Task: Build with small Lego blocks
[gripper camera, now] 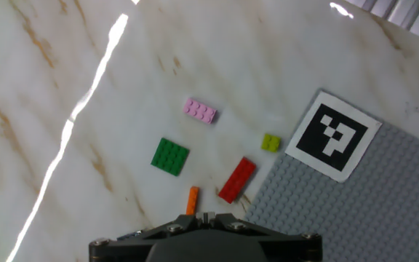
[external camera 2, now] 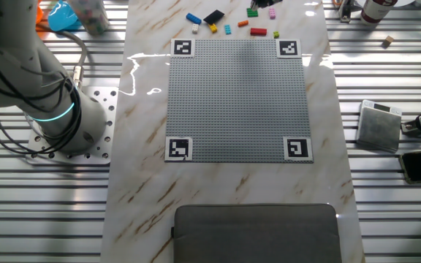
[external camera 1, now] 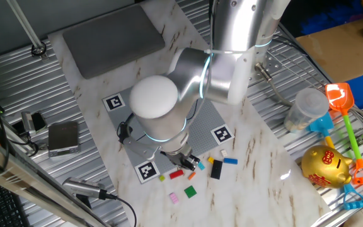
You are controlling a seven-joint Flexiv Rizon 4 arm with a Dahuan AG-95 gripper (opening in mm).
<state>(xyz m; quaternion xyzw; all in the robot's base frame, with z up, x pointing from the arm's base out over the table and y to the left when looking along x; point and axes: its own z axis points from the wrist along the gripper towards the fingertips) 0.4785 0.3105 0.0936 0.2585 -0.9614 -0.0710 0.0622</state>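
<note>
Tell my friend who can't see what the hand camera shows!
Five tiny plastic bricks lie on a marble table: a pink one, a green square, a red one, an orange one, a yellow-green one. A grey studded plate sits right.

A marble-patterned table top was seen, flanked by ribbed metal surfaces. A grey studded plate with black-and-white corner markers was laid at its middle in the other fixed view, and a dark grey pad at the lower edge. Along the top edge, loose bricks were scattered: blue, black, red, green, pink.
</note>
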